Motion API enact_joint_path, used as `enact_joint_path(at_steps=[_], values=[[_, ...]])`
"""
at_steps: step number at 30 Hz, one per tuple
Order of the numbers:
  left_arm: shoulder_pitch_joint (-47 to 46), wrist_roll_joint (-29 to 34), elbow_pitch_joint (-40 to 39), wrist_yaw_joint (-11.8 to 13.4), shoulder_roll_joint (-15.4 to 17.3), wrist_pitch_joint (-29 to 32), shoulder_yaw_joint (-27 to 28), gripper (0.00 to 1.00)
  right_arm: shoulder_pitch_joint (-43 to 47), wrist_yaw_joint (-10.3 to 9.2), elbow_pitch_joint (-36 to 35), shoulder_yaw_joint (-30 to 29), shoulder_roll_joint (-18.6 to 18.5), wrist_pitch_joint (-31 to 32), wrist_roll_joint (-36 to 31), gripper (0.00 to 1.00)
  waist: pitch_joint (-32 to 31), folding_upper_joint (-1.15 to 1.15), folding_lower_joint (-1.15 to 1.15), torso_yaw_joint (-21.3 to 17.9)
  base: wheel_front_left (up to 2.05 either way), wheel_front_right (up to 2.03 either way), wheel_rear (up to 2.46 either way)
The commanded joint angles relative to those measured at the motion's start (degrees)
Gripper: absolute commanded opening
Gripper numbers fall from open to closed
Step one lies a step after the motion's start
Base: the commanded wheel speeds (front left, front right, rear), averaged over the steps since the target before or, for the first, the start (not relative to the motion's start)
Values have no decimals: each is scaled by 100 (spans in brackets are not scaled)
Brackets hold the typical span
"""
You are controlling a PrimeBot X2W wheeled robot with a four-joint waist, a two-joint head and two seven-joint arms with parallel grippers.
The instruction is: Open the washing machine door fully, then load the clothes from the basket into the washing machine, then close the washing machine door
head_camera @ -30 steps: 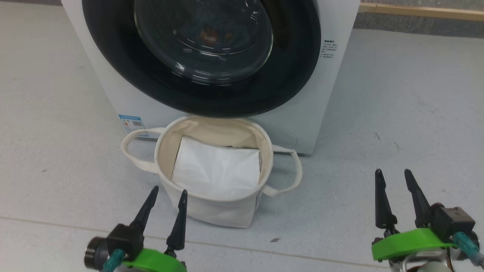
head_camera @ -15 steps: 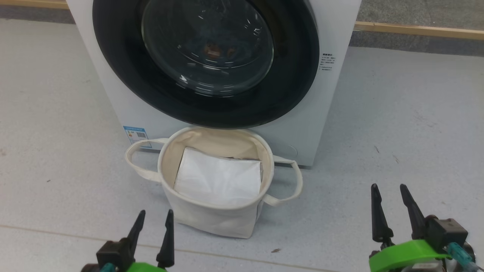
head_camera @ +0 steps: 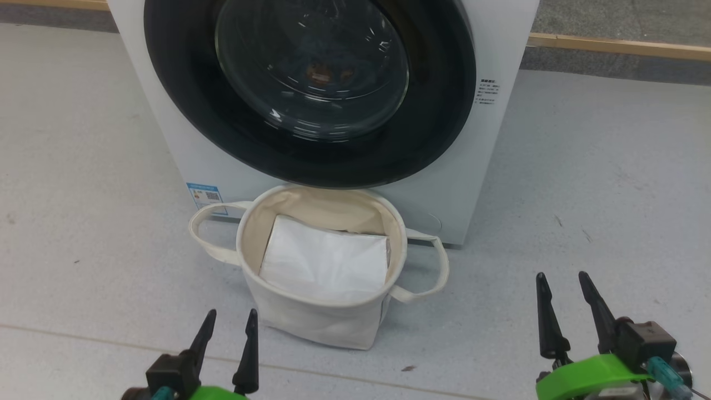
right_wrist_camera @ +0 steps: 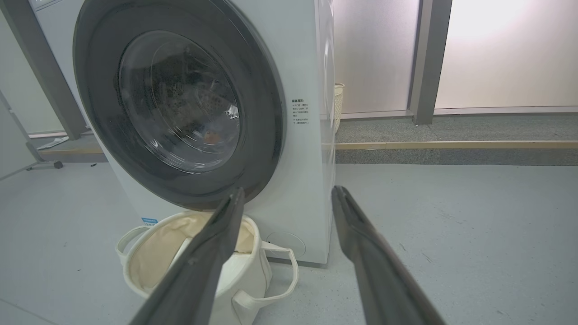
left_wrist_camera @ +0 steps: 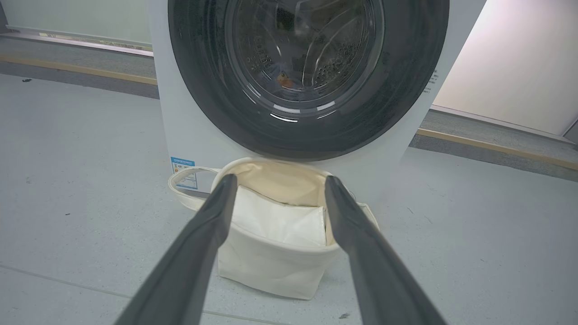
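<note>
Washing machine door [head_camera: 311, 83], the large round one with a wide glossy black rim and bulging clear glass, lies closed against the front of the white front-loading washing machine [head_camera: 491, 144] at the far side of the scene. Just in front of it, under its lower rim, stands the round cream-white canvas basket [head_camera: 316, 325]. The basket holds a flat white rectangular sheet [head_camera: 328, 261], and no printed fabric shows in it. What may be the clothes [left_wrist_camera: 284, 81], a small orange-brown patch behind the glass, is too blurred by reflections to be sure of. The left gripper [head_camera: 231, 314] and the right gripper [head_camera: 560, 275] hover at the near edge, jaws spread and empty, well apart from door and basket. Whether the door is latched or merely resting shut cannot be told, so it could drift ajar if it is not pressed home. Should the door have to swing, its bottom rim looks close enough to the basket's top to brush and tip it, and the looped handles could snag a finger. The door's top, hinge and any handle are cut off or lost in the black rim.
</note>
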Motion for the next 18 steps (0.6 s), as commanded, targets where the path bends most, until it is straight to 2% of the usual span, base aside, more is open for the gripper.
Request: enact_joint_path(at_steps=[1, 18], values=[[-209, 20, -164, -15, 23, -34, 157, 100, -69, -9, -157, 148, -24, -28, -39, 100, -5, 0, 0, 9, 0, 0, 0], [-179, 31, -313, -11, 20, -34, 174, 100, -63, -9, -202, 76, -24, -28, -68, 100, -1, 0, 0, 84, 0, 0, 0]])
